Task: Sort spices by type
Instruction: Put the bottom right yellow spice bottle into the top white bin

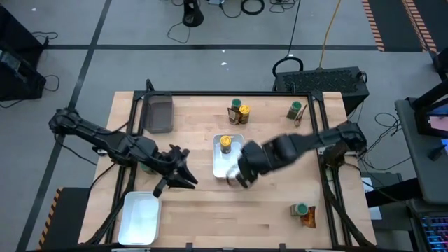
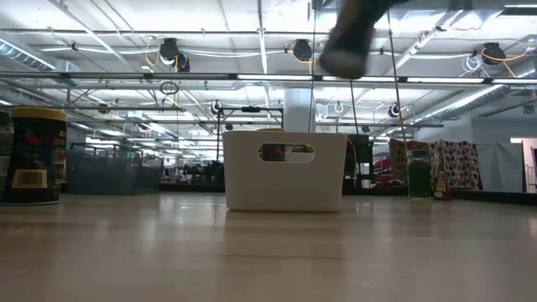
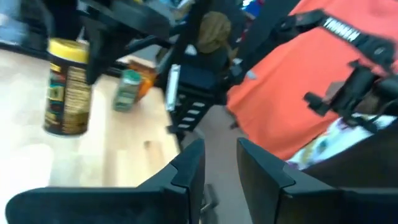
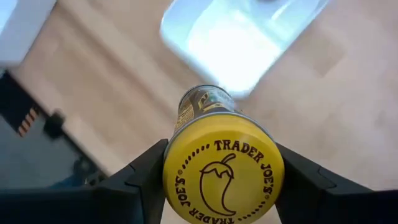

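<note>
One yellow-lidded jar (image 4: 222, 165) sits clamped in the right pincer (image 4: 221, 174); lower it upright into the white tray (image 1: 228, 155), while the left pincer (image 3: 217, 165) waits narrowly parted.

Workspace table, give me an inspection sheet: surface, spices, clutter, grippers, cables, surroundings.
Surface: wooden table, mostly bare.
Job's things: one yellow-lid jar in the middle white tray; two jars at the far edge; a green-lid jar far right; a green-lid jar with a packet near right.
Clutter: dark bin far left; empty white tray near left.
Grippers: right gripper shut on a yellow-lid jar over the middle tray; left gripper open, empty, left of it.
Cables: several on the floor beyond the table.
Surroundings: grey floor, black equipment case.
</note>
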Robot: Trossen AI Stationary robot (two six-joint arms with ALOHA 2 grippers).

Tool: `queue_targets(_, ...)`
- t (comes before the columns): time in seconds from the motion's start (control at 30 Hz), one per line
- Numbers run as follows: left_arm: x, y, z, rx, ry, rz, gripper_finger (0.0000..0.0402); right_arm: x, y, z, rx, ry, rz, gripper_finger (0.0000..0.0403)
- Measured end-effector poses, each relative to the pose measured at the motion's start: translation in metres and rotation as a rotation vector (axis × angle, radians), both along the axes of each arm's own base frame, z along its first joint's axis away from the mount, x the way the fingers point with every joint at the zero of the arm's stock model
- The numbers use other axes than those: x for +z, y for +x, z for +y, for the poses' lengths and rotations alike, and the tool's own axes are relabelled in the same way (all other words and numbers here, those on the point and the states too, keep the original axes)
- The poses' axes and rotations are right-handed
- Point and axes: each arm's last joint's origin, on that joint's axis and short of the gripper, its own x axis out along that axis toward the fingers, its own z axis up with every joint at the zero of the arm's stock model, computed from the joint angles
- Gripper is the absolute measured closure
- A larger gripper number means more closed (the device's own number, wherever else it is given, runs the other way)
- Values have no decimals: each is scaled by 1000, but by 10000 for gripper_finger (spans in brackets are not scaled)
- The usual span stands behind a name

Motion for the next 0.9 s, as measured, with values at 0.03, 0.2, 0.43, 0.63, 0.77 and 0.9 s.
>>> queue_targets(0.03,1,-4,2,14,19,2,304,0,3,-10,1,-13,-2,195)
queue_targets(0.2,3,-19,13,64,75,34,304,0,13,-52,-12,-51,-27,195)
queue_targets(0.43,3,-31,20,55,158,49,304,-11,29,-80,-39,-59,-39,195)
queue_targets(0.63,2,-36,22,34,213,49,304,-33,42,-86,-32,-37,34,195)
queue_targets(0.77,3,-37,26,50,216,52,304,-47,51,-90,13,-41,71,195)
queue_targets(0.9,3,-35,33,95,231,43,304,-59,56,-98,59,-61,112,195)
